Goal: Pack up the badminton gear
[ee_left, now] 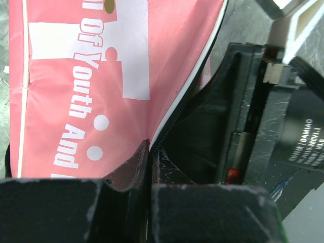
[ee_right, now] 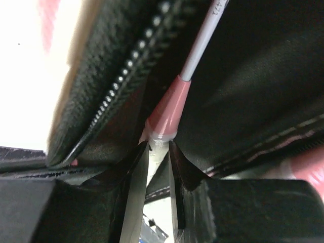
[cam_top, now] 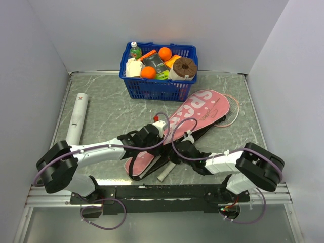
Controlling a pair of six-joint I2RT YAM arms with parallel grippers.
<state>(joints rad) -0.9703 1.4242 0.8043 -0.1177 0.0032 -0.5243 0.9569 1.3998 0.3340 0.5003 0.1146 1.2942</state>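
Left gripper [ee_left: 150, 162] pinches the cover [ee_left: 61, 101] while right gripper [ee_right: 158, 149] is still part open around the racket [ee_right: 169, 107], which may snag the zipper [ee_right: 132, 65] at eleven o'clock.

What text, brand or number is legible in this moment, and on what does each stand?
"Of Youth And": white print on the pink cover, left wrist view.
"SP": big white letters on that cover, top view; the rest cannot be made out.
"DAMIAO": on the black motor housing; the finer print is unreadable.
Print on the racket, along its shaft: too blurred.
Labels inside the blue basket: too small.
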